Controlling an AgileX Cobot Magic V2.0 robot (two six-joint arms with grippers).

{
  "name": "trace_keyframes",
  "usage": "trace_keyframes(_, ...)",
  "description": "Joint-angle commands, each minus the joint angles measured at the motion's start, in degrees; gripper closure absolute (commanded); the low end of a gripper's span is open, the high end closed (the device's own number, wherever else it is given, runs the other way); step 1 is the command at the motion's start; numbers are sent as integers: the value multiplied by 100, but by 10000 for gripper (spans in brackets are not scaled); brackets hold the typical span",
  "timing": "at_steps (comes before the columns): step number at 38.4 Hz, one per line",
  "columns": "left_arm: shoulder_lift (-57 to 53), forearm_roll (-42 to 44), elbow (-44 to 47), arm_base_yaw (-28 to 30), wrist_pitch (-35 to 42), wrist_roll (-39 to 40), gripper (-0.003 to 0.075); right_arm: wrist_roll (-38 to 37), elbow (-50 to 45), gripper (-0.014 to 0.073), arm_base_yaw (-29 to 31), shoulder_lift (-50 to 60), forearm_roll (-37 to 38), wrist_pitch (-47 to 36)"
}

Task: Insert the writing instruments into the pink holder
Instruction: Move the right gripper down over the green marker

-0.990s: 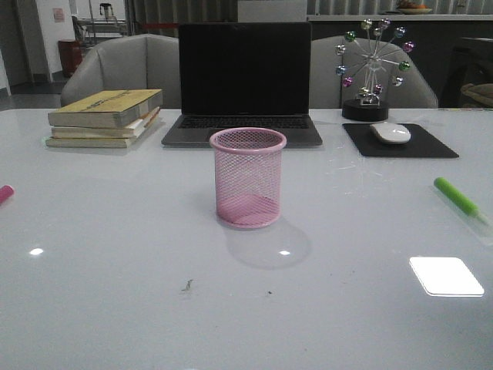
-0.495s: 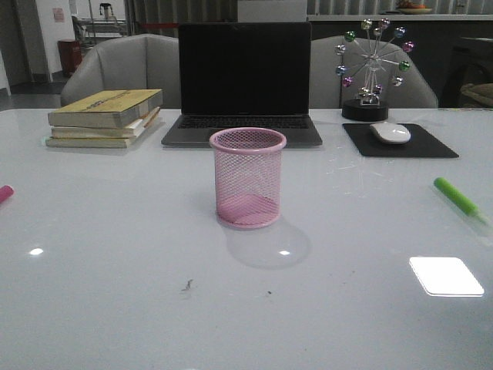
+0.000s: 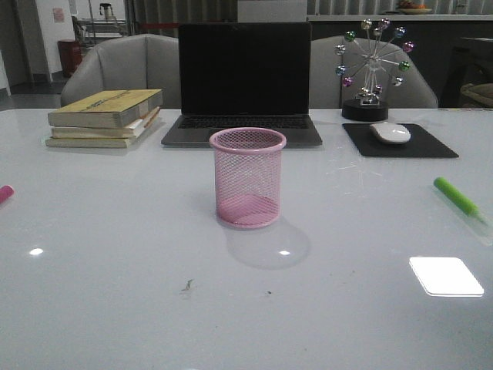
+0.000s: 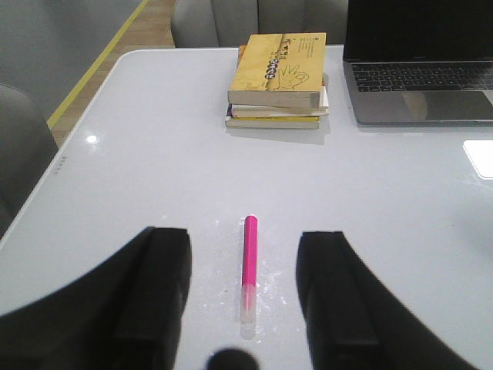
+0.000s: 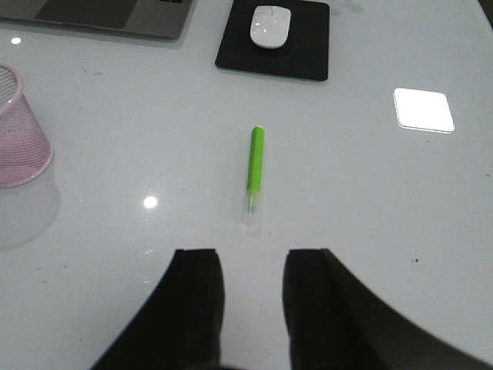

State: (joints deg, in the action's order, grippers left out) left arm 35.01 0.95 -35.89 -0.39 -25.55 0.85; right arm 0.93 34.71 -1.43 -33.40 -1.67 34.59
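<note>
The pink holder [image 3: 248, 178] stands upright in the middle of the white counter [image 3: 115, 254], with bare surface on every side of it. The pink marker [image 4: 249, 266] lies flat near the counter's left edge, only its tip showing at the left border of the front view; the green marker [image 3: 456, 196] lies flat near the right edge. Both are well apart from the holder.

The left gripper [image 4: 245, 304] hangs over the pink marker with its jaws about half open, one finger on each side and neither touching it. The right gripper [image 5: 248, 304] hangs high above the counter, short of the green marker, jaws parted more narrowly and holding nothing.

Along the far side stand a stack of books [image 3: 105, 117], an open laptop [image 3: 243, 85], and a black mouse pad [image 3: 400, 141] carrying a white mouse [image 3: 390, 132], with a small ferris-wheel ornament [image 3: 372, 71] behind it. Nothing lies between either marker and the holder.
</note>
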Motion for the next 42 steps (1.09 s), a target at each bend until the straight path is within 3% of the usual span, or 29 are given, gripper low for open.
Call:
trace_keyframes(1,39,-37,-176,-37,473,15,323,12,214,251,28,-38,85,-364)
trace_keyframes(20,39,-37,-176,-37,473,15,324,12,338,251,28,-591,85,-274)
trace_keyframes(42,39,-37,-176,-37,473,15,325,7,2738,251,53,-4372,384,-148)
